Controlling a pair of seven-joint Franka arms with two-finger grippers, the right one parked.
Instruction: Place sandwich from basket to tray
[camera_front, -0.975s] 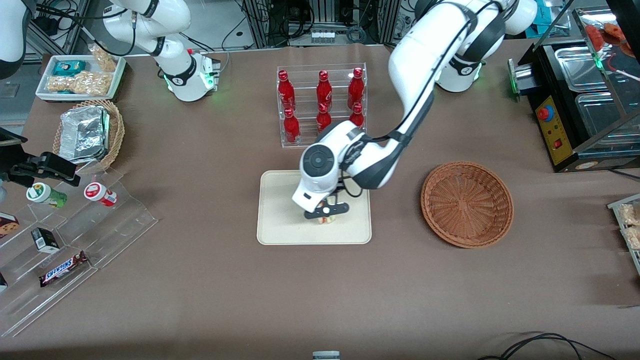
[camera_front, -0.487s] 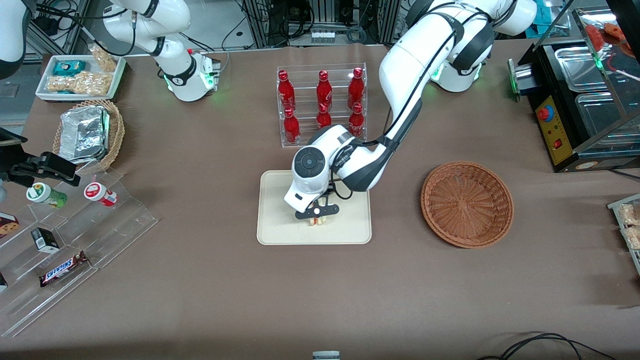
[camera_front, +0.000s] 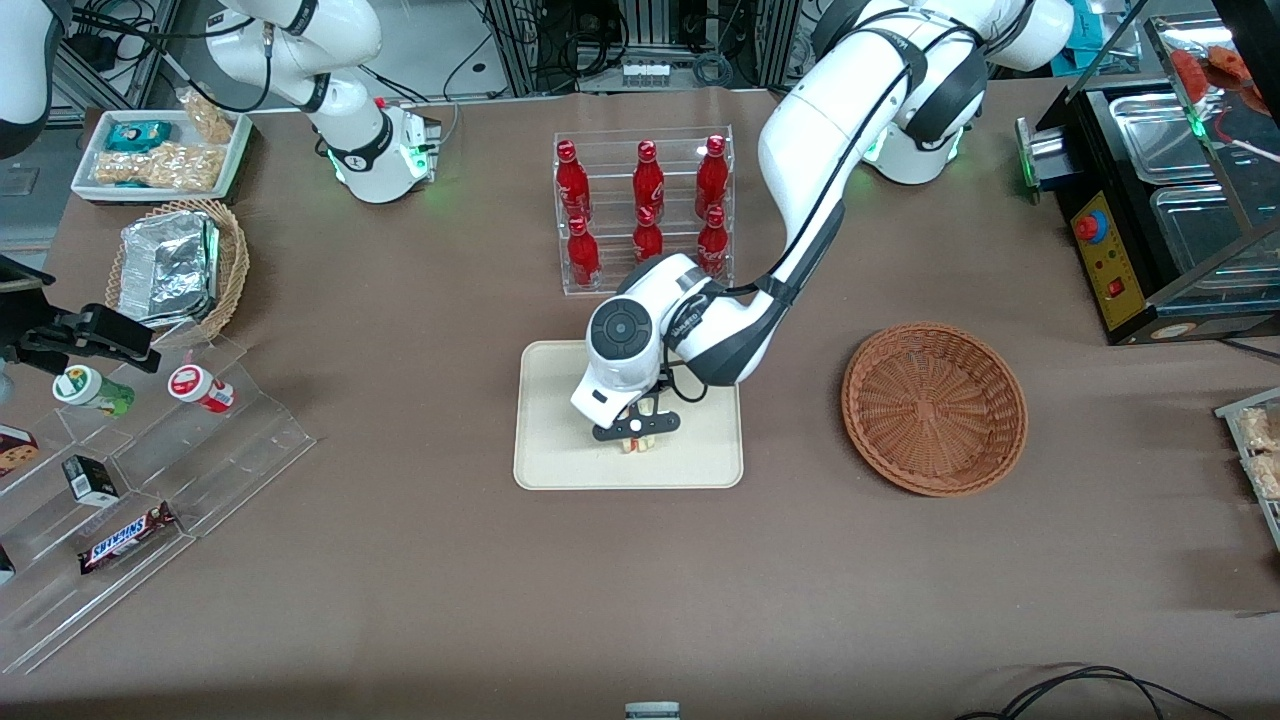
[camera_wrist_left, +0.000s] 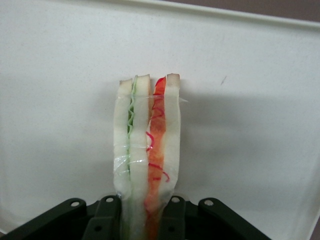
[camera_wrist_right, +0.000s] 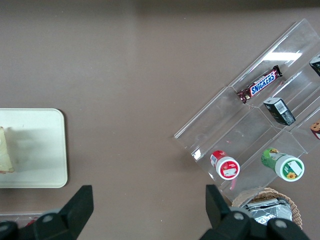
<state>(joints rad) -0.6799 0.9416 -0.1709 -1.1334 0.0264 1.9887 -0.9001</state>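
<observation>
Looks like a robotics lab staged as a snack counter. Shows white Franka arms bolted to a brown table (camera_front: 400, 620), cabling and aluminium framing (camera_front: 520, 40) farthest from the camera, a rack of red bottles (camera_front: 645, 210), a Snickers bar (camera_front: 125, 537) on clear tiered shelving (camera_front: 230, 450), and the gripper (camera_front: 636, 432) low over a cream tray (camera_front: 560, 460).

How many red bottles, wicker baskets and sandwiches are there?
Red bottles: 6
Wicker baskets: 2
Sandwich: 1, held in the gripper, on the tray
Total: 9
</observation>
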